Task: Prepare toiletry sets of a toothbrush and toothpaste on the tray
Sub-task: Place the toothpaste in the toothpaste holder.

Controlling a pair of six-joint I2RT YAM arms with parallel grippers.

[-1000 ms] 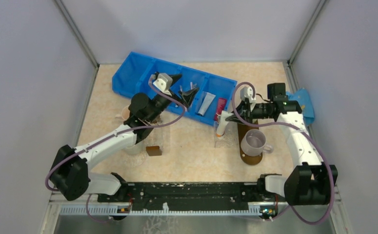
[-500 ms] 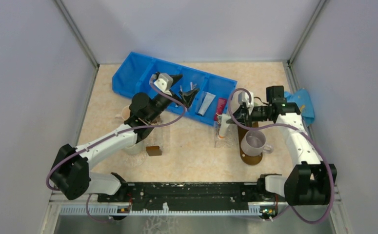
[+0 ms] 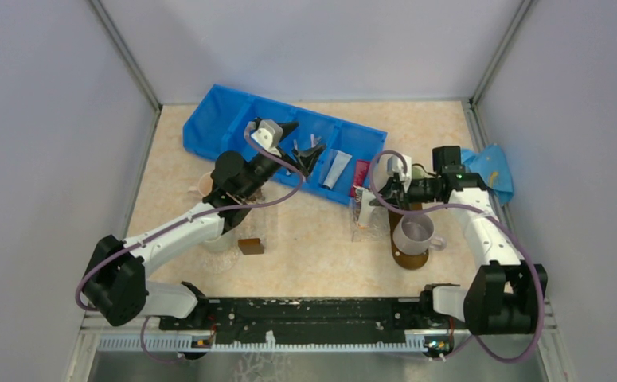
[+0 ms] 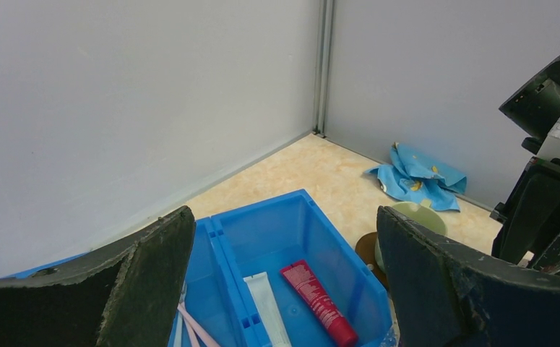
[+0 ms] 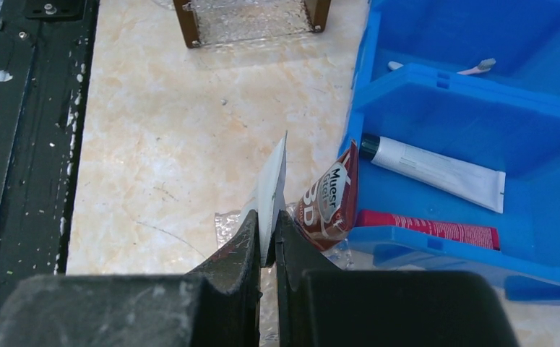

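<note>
- Tray (image 3: 405,259), from above, is seen at 4 o'clock; a white tube (image 3: 361,208) is clamped by the right gripper (image 3: 366,195) at its 10 o'clock.
- Left wrist: the left gripper (image 4: 284,217) is held with jaws wide apart over a blue bin (image 4: 277,231).
- Right wrist: that tube's flat end is pinched, with a brown tube (image 5: 331,199) at its 3 o'clock.

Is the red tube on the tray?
No, the red tube lies inside the blue bin.
</note>
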